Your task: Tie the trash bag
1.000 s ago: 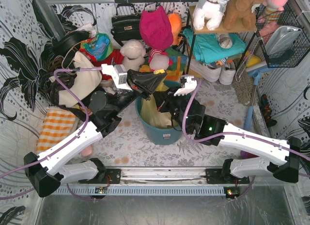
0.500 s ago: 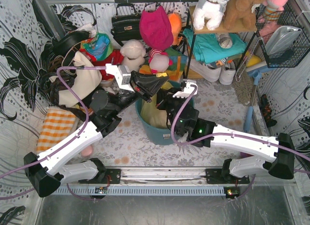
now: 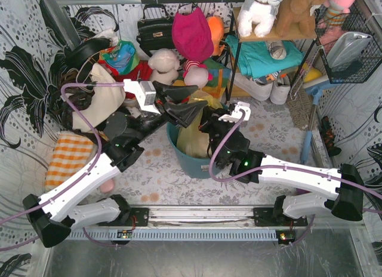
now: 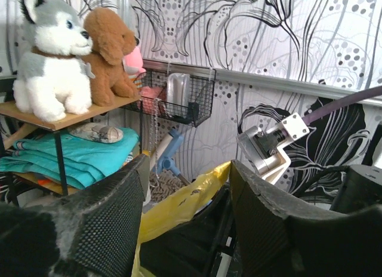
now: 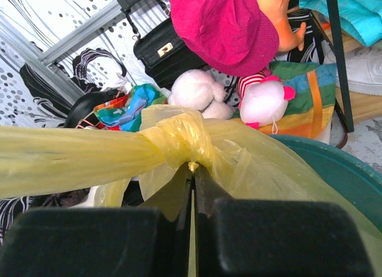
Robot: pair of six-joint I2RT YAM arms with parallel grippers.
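Your right end effector (image 5: 192, 172) is pinched shut on the bag (image 5: 268, 169) just below the knot (image 5: 179, 139) ahead of it, holding it taut over the bin (image 5: 337, 166), while your left end effector (image 4: 188, 168), jaws wide, has just let go of the tail (image 4: 179, 206) ahead

Pair: left arm (image 3: 83, 184), right arm (image 3: 298, 177). White link shells, black joints and bases, purple cables (image 3: 89, 85), black mesh-textured fingers (image 4: 107, 223).
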